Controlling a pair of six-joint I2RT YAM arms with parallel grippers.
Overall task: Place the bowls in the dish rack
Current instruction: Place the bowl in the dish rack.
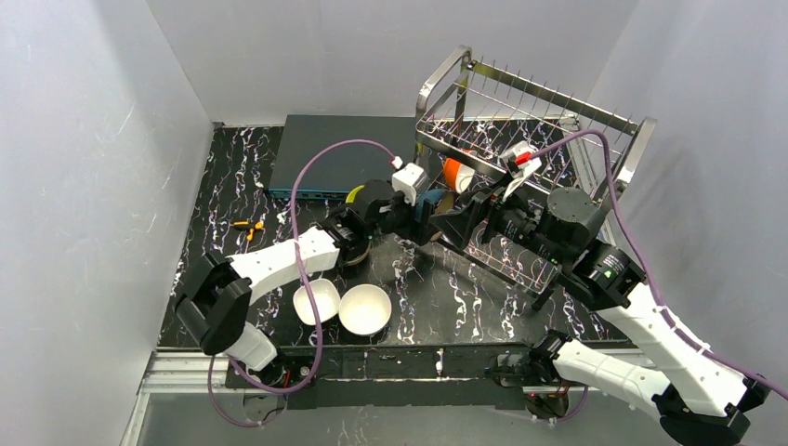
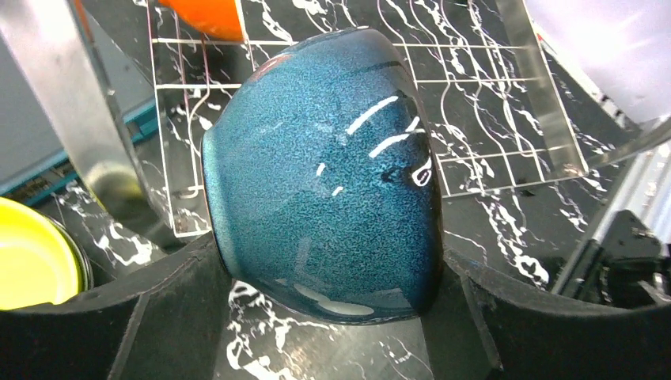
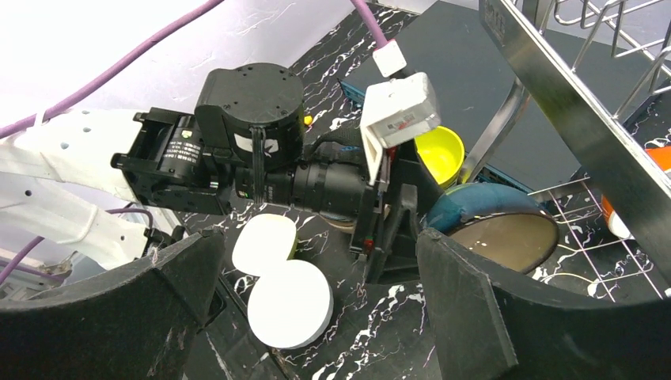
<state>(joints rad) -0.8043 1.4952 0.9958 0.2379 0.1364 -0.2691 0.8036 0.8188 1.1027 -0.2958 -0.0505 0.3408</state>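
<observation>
Dark blue and glossy, the bowl (image 2: 320, 182) is tipped on its side and pinched at two sides by my left end effector (image 2: 326, 253). It hangs at the left end of the dish rack (image 1: 556, 94), over the lower wire grid; I cannot tell whether it touches the wires. An orange bowl (image 1: 455, 174) lies in that tier. My right end effector (image 3: 316, 245) faces the blue bowl, spread wide and holding nothing. A white bowl (image 1: 364, 308) and a second white bowl (image 1: 316, 300) sit side by side on the desk (image 1: 446, 297). A yellow bowl (image 3: 440, 154) sits near the rack's end.
</observation>
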